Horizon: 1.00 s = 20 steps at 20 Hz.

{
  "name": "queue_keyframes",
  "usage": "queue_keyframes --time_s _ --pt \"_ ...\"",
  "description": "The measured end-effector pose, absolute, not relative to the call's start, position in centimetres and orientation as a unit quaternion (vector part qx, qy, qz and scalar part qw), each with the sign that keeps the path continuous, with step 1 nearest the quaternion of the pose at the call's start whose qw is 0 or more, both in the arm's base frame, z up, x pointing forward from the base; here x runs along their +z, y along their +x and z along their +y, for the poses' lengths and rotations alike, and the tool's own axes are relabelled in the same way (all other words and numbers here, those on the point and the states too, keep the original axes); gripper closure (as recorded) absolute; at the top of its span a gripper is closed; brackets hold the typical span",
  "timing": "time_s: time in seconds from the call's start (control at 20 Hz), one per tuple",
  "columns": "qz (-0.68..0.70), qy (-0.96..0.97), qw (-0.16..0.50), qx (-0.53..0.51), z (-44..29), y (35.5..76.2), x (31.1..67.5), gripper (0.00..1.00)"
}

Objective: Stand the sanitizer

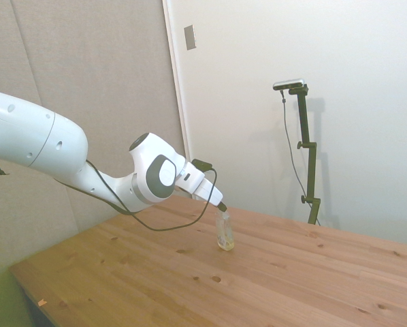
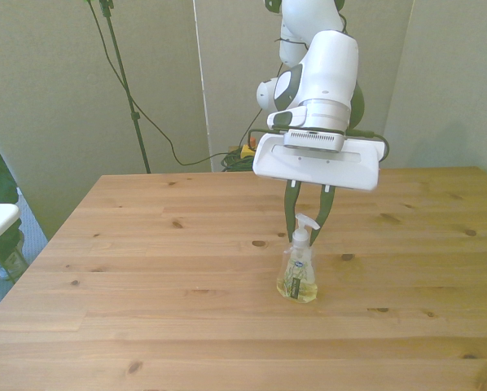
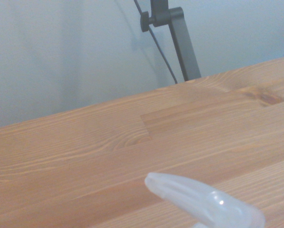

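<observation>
1. Front view: fingers (image 2: 305,224) point down and pinch the sanitizer (image 2: 299,271) at its neck, one dark finger on each side of the pump cap.
2. Sanitizer stands upright, base touching the wooden surface (image 2: 146,269), pale yellow liquid in the lower part.
3. Spot: about mid-surface, well apart from every edge.
4. Side view: sanitizer (image 1: 224,232) upright under the gripper (image 1: 222,206).
5. Wrist view: clear cap (image 3: 203,199) close up, blurred.
</observation>
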<state>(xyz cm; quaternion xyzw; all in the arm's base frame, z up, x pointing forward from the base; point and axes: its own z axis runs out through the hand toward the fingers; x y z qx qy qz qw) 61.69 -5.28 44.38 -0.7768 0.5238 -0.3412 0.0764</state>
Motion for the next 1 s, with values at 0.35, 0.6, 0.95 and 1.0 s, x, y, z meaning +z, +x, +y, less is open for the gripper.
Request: queue_keyframes --time_s 0.35,0.6,0.95,1.0 --pt "0.522 -0.793 0.089 -0.301 -4.5 61.7 45.7 0.0" --pt "0.522 -0.817 0.104 -0.222 -5.0 60.3 48.3 0.0" --pt "0.506 -0.853 0.078 -0.103 -6.1 56.7 49.4 0.0" --pt "0.502 -0.857 0.072 -0.089 -6.2 56.3 49.1 0.0"
